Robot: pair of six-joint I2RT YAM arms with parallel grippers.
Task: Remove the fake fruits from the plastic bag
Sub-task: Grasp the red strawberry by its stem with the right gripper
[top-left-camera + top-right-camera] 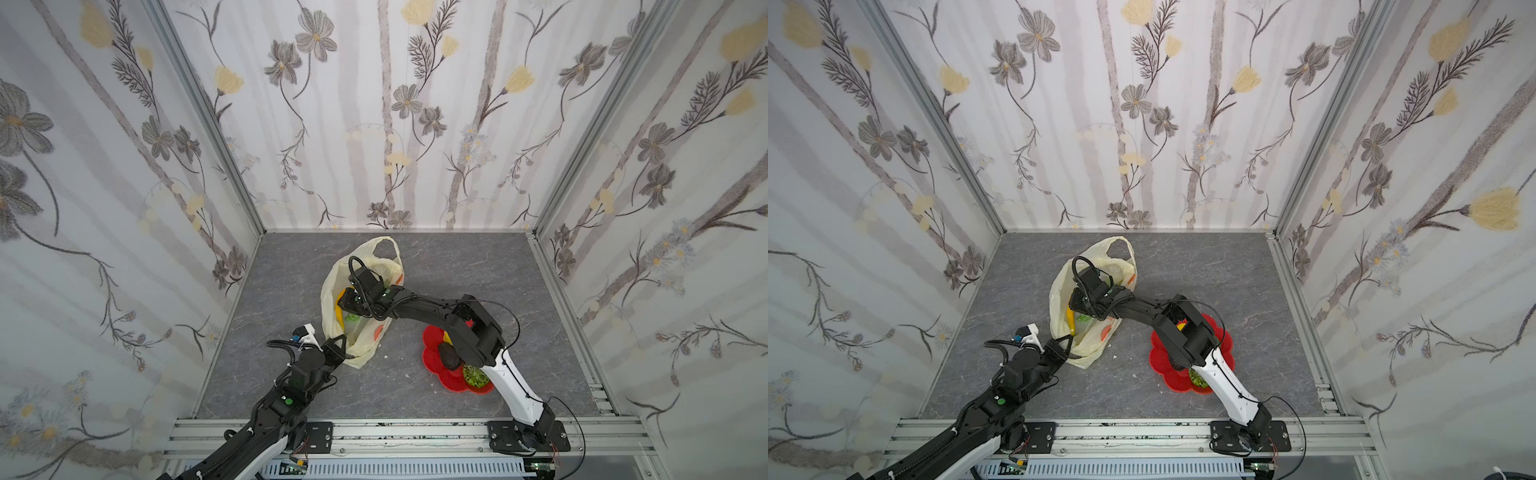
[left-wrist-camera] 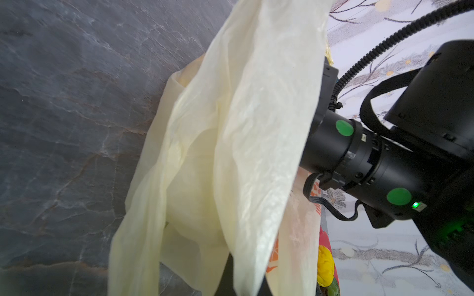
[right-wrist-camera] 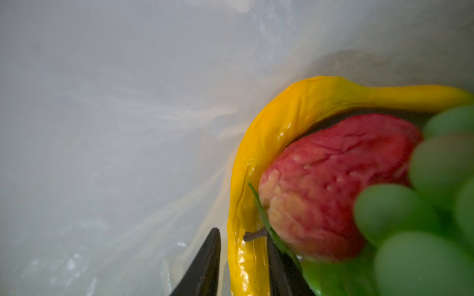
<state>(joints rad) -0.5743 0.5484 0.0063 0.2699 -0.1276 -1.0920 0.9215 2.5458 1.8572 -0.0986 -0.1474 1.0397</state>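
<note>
fingers (image 3: 202, 266) of the right hand (image 3: 242, 233), black and wedge-shaped, stand spread either side of the thin end of the banana (image 3: 295, 110), deep inside the plastic bag (image 1: 331, 286). one finger lies against the glossy yellow skin and its mate sits a sliver off, so nothing looks pinched. the banana curves round a peach (image 3: 333, 179), red and wrinkled with an orange-yellow patch, with a green leaf at its cap. just beside that crowd the smooth round beads of the grape bunch (image 3: 423, 217), blurred by closeness. thin, milky, crinkled film walls them in on all sides.

from above, the bag lies slumped on the grey, stone-veined desk (image 1: 457, 270), mouth agape, one loop handle towards the back wall and orange prints on its side. the left hand (image 1: 338, 348) is pressed together on the bag's near corner, and the pale film drapes in long folds from it.

well apart to the right, under the right arm, a red flower-shaped plate (image 1: 432, 361) carries the dark, rough avocado (image 1: 449, 357), a bumpy green ball (image 1: 476, 376) and a yellow piece (image 1: 1180, 325).
</note>
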